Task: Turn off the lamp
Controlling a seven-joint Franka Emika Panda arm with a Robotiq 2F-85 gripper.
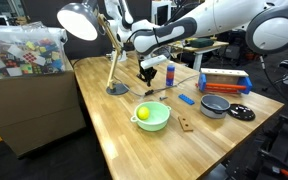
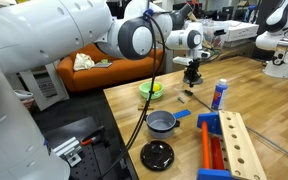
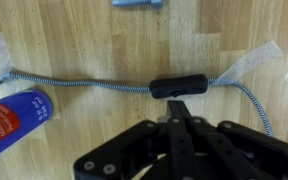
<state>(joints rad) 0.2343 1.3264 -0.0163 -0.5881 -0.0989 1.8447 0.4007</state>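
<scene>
lamp (image 1: 81, 21) stands at the wooden table's (image 1: 124, 135) far corner. its braided cord (image 3: 84, 85) looks floppy, so go for the small rigid inline switch (image 3: 176, 87) and press it, i'd say. gripper (image 3: 178, 106) is pinched closed, empty, tips right beside it.

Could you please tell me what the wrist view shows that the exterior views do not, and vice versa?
Close up only in the wrist view: a black inline switch on a blue-and-white braided cord, taped to the light wooden table just ahead of the fingertips. Only an exterior view: the tall lamp with silver-grey dome shade and a green bowl holding a yellow ball. Both: the black gripper, low over that table.
</scene>
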